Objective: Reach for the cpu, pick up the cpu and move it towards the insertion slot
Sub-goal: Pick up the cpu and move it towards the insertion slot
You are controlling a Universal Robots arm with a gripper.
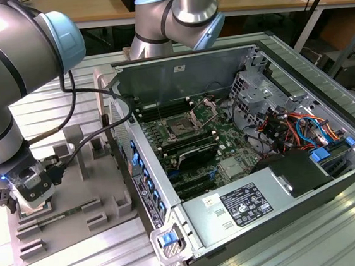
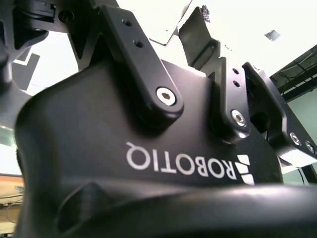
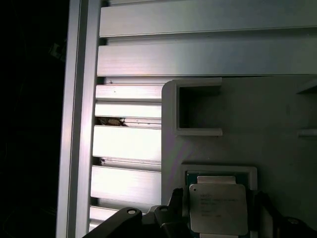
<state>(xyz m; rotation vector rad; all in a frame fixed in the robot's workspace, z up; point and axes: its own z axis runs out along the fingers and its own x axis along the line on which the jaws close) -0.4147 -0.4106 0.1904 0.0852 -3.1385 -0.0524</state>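
Gripper (image 1: 33,198) hangs low over the grey fixture (image 1: 89,202), fingers (image 3: 175,203) spread apart on either side of the cpu (image 3: 218,208), which lies flat in its recess directly between them, ungrasped; insertion slot (image 1: 180,129) sits well apart toward the exterior view's right.

From here I read the cpu (image 3: 218,208) as dull silver on top with a green rim, set in the plain grey fixture (image 3: 277,124). Beside the fixture, the table (image 3: 129,144) is pale silver, ribbed in slats. Away from the fixture, the insertion slot (image 1: 180,129) has a dark centre inside a shiny metal frame.
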